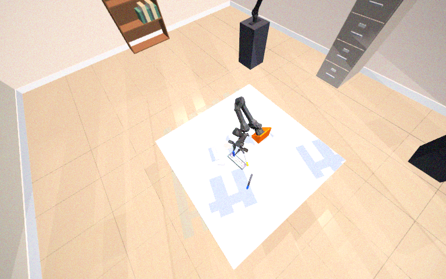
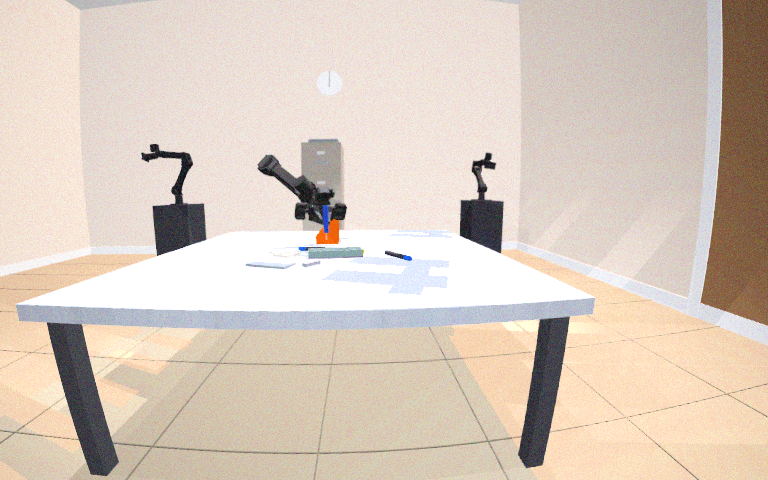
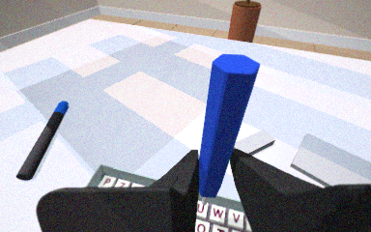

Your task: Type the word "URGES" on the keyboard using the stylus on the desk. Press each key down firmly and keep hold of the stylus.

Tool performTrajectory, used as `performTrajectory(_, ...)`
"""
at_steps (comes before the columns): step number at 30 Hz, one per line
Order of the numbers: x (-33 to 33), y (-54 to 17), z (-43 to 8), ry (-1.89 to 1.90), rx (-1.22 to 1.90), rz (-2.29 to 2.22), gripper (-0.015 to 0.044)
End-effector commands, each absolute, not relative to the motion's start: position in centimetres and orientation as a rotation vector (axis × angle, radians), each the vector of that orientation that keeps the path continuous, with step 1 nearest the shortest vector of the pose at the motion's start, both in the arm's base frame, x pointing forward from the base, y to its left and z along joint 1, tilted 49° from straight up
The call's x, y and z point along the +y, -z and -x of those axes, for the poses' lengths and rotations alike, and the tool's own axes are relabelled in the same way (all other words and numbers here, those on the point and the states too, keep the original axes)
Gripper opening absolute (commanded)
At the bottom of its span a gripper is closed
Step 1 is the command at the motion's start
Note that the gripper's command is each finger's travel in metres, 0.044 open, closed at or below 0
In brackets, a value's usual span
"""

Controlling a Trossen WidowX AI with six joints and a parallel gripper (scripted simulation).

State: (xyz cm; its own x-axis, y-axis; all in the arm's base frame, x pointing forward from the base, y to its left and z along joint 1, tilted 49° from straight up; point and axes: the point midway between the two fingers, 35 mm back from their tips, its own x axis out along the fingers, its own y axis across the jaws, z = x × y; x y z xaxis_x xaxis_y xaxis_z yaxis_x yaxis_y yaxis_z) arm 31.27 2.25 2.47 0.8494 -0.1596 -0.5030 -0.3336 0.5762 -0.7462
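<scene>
My gripper (image 1: 235,151) (image 2: 321,216) (image 3: 214,156) is shut on the blue stylus (image 1: 233,153) (image 2: 325,217) (image 3: 234,87), which stands near upright between its fingertips. The keyboard (image 1: 237,160) (image 2: 335,253) (image 3: 99,174) lies flat below. In the exterior view the stylus's thin tip shows a little above the keyboard. In the wrist view the stylus's lower end is close to the U key (image 3: 201,210), with the W key (image 3: 217,212) and V key (image 3: 236,217) to its right. The fingers hide many of the keys.
A black pen with a blue end (image 1: 249,181) (image 2: 398,255) (image 3: 43,140) lies beside the keyboard. A small grey block (image 2: 310,263) (image 3: 256,143) and a flat slab (image 2: 270,264) (image 3: 333,159) lie on its other side. An orange object (image 1: 262,135) (image 2: 328,233) stands near the arm.
</scene>
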Motion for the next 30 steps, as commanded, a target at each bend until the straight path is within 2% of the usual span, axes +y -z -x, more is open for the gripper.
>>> performTrajectory(1, 2.3, -2.4, -30.4, -0.175, 0.586, 0.989, 0.0000)
performTrajectory(13, 2.7, -2.9, -28.5, -0.335, 0.599, 1.032, 0.0000)
performTrajectory(30, 2.0, -2.2, -28.4, -0.337, 0.598, 1.033, 0.0000)
